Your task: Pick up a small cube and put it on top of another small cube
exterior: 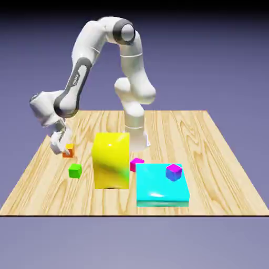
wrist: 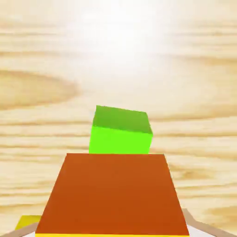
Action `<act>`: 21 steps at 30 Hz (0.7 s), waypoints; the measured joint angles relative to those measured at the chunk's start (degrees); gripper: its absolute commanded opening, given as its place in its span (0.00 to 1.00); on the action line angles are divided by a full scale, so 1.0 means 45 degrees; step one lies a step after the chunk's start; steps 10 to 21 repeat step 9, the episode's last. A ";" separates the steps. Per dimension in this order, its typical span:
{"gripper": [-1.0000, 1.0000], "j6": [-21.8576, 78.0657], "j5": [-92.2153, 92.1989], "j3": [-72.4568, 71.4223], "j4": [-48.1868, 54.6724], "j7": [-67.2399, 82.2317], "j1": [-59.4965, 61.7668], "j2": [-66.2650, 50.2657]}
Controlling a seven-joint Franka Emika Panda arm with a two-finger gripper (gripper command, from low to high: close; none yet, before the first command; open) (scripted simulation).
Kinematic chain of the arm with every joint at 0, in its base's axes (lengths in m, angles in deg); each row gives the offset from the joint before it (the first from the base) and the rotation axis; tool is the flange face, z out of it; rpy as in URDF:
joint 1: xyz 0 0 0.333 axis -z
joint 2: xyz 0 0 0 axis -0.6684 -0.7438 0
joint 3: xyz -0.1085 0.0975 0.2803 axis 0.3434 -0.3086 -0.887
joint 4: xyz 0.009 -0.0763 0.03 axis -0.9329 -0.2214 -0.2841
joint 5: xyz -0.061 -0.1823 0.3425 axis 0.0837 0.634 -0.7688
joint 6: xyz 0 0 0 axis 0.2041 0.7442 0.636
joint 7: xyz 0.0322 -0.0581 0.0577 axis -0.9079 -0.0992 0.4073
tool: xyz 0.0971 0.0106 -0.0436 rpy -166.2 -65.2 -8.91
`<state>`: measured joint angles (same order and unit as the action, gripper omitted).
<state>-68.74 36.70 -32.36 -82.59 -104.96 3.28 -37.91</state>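
The tiny orange cube (exterior: 68,153) hangs a little above the table at the exterior view's left, with my gripper (exterior: 64,148) shut on it. In the hand view the orange cube (wrist: 113,194) fills the lower middle and hides my fingertips. The tiny bright green cube (exterior: 75,170) rests on the wood, nearer the front edge than the orange cube and apart from it. It shows in the hand view as the green cube (wrist: 121,130) just beyond the orange one.
A tall yellow block (exterior: 111,160) stands right of the green cube. A magenta cube (exterior: 136,164) lies behind a flat cyan block (exterior: 162,185), which carries a purple cube (exterior: 173,172). The robot's base (exterior: 135,134) stands at the back.
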 measured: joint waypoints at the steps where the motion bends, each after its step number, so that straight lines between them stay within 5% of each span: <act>1: 0.00 -0.0553 -0.0275 -0.0136 -0.0133 0.0202 -0.0010 -0.0439; 2: 0.00 -0.1105 -0.0548 -0.0272 -0.0267 0.0402 -0.0019 -0.0878; 3: 1.00 -0.1130 -0.0561 -0.0278 -0.0273 0.0411 -0.0020 -0.0898; 9: 1.00 0.1085 0.0582 0.0269 0.0260 -0.0421 0.0019 0.0858; 21: 1.00 0.1085 0.0582 0.0269 0.0260 -0.0421 0.0019 0.0858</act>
